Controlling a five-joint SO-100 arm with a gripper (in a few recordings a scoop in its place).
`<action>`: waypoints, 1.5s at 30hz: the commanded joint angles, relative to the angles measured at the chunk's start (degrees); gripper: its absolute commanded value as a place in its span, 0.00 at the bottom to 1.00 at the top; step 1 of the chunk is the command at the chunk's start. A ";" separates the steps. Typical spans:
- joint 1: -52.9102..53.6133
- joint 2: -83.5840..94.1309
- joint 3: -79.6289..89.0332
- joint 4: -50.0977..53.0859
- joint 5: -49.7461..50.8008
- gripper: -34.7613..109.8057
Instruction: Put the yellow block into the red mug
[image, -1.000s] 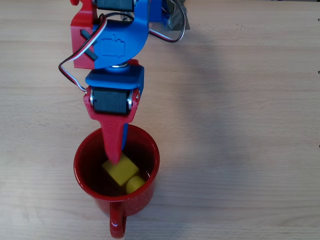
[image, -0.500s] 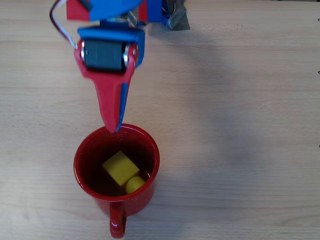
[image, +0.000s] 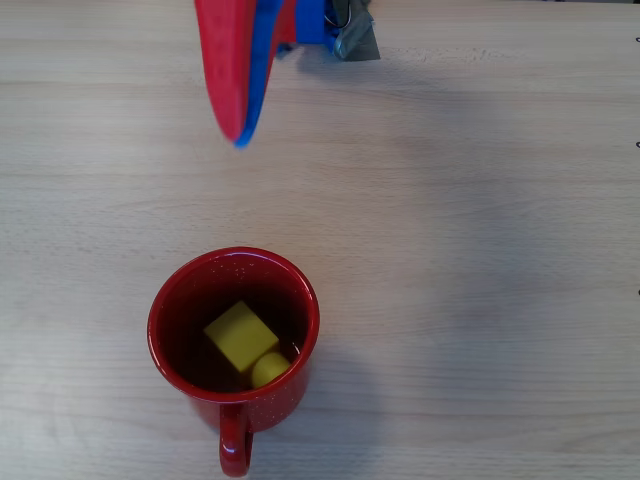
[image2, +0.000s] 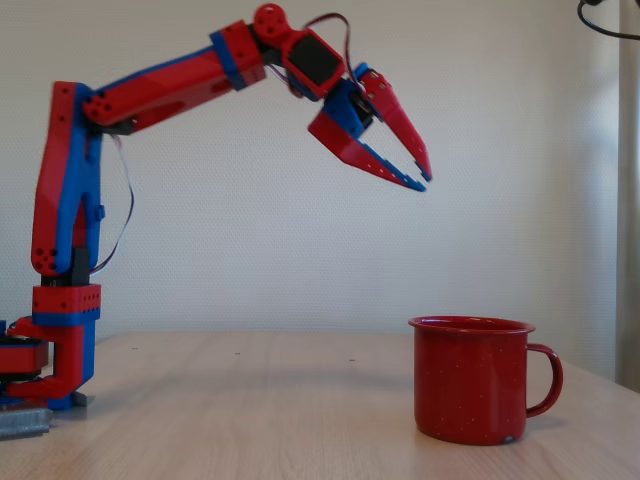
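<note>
As the pictures show it, the placing step looks finished, and the lines below run from near to far in the overhead view.

Mug: the red mug (image: 234, 345) stands upright at the near side of the wooden surface (image: 480, 250), its handle pointing toward the near edge; in the fixed view the mug (image2: 470, 380) sits at the right with its handle to the right.

Block: the yellow block (image: 241, 335) lies inside the mug on its bottom, tipped over, with its round stud toward the near wall.

End effector: the end effector (image: 238, 135) is at the far side of the surface, well apart from the mug; in the fixed view it (image2: 423, 180) hangs high above the surface, left of the mug, its two fingers closed together at the tips and carrying nothing.

Progress: the block rests in the mug and is let go, so the task appears done.

Left to do: judging from this, nothing but bringing the arm to rest.
</note>
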 joint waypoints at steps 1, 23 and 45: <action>-0.62 12.13 7.29 -3.43 1.41 0.24; -9.40 69.26 82.62 -14.41 -3.16 0.24; -9.32 96.59 109.86 -4.75 -6.42 0.24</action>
